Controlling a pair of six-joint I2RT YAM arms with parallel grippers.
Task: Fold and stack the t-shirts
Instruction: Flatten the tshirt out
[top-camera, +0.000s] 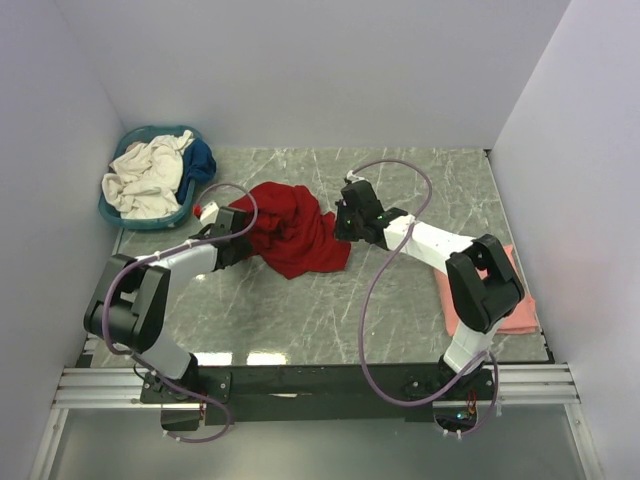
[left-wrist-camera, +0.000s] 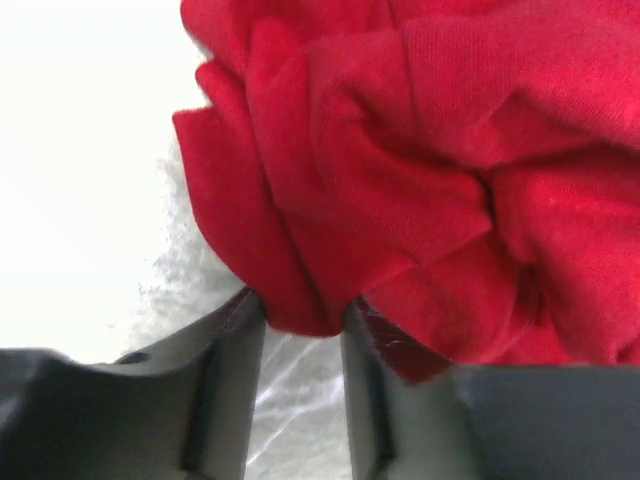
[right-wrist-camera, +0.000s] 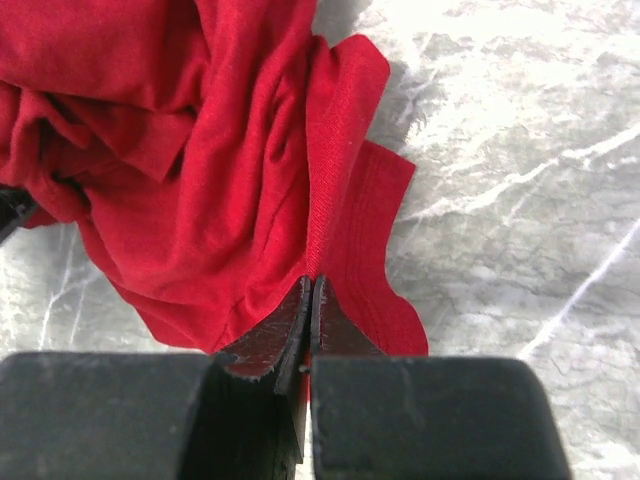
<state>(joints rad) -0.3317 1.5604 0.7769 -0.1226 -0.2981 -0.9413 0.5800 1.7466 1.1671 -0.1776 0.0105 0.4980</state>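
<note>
A deep red t-shirt (top-camera: 290, 232) lies crumpled in the middle of the marble table. My left gripper (top-camera: 232, 230) is at its left edge. In the left wrist view its jaws (left-wrist-camera: 300, 308) stand apart, with a bulge of the red cloth (left-wrist-camera: 400, 180) hanging at the fingertips. My right gripper (top-camera: 345, 226) is at the shirt's right edge. In the right wrist view this gripper (right-wrist-camera: 311, 286) is shut, pinching a fold of the red shirt (right-wrist-camera: 200, 170) near its hem. A folded salmon pink t-shirt (top-camera: 515, 305) lies at the right, partly under the right arm.
A teal basket (top-camera: 112, 212) at the back left holds a cream-white shirt (top-camera: 145, 178) and a dark blue one (top-camera: 203, 160). White walls close in the table on the left, back and right. Grey marble surface (top-camera: 320, 300) shows in front of the red shirt.
</note>
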